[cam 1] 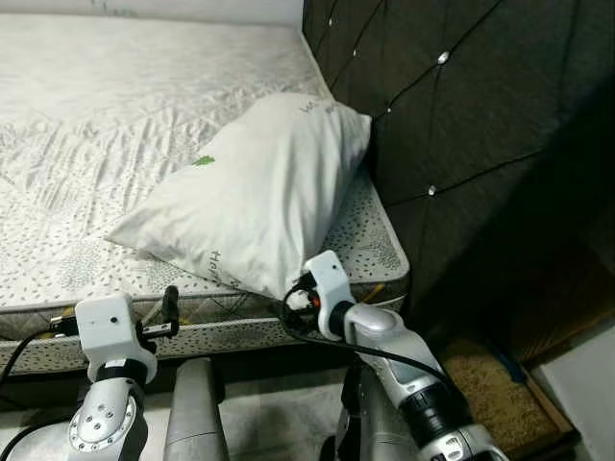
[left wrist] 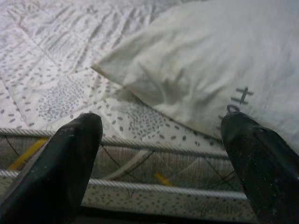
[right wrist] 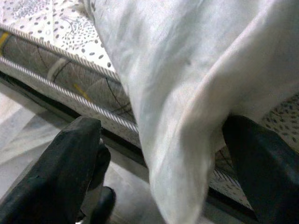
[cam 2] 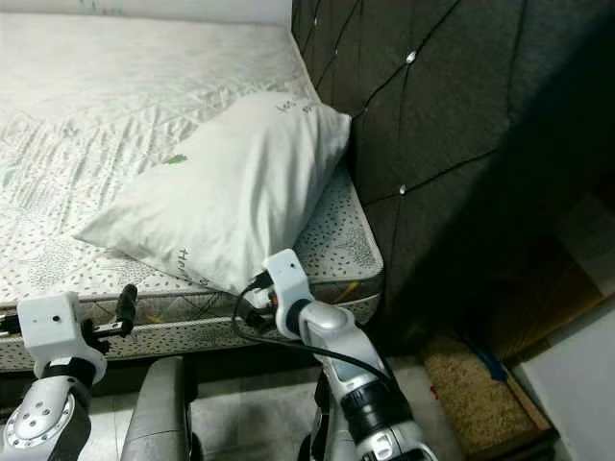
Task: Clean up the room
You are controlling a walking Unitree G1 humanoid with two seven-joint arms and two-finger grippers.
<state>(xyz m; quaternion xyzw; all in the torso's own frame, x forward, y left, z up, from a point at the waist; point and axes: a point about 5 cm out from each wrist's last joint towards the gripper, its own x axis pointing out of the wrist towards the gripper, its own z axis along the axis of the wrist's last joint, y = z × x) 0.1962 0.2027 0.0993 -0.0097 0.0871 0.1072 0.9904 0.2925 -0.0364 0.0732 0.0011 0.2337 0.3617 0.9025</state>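
A white pillow (cam 1: 255,187) lies on the bare patterned mattress (cam 1: 86,106), its far end leaning against the dark tufted headboard (cam 1: 461,115). Its near corner (right wrist: 182,154) droops over the mattress edge. My right gripper (right wrist: 163,135) is open at that corner, with one finger on each side of the hanging fabric and neither pressing it. My left gripper (left wrist: 163,128) is open too. It is level with the mattress's front edge (left wrist: 140,149), a little short of the pillow's left corner (left wrist: 107,70), and nothing is between its fingers.
The headboard rises close on the right of my right arm. A brown mat (cam 1: 490,394) lies on the floor beside the bed, with a white piece of furniture (cam 1: 586,384) at the far right. Pale tiles (cam 1: 259,413) run below the bed frame.
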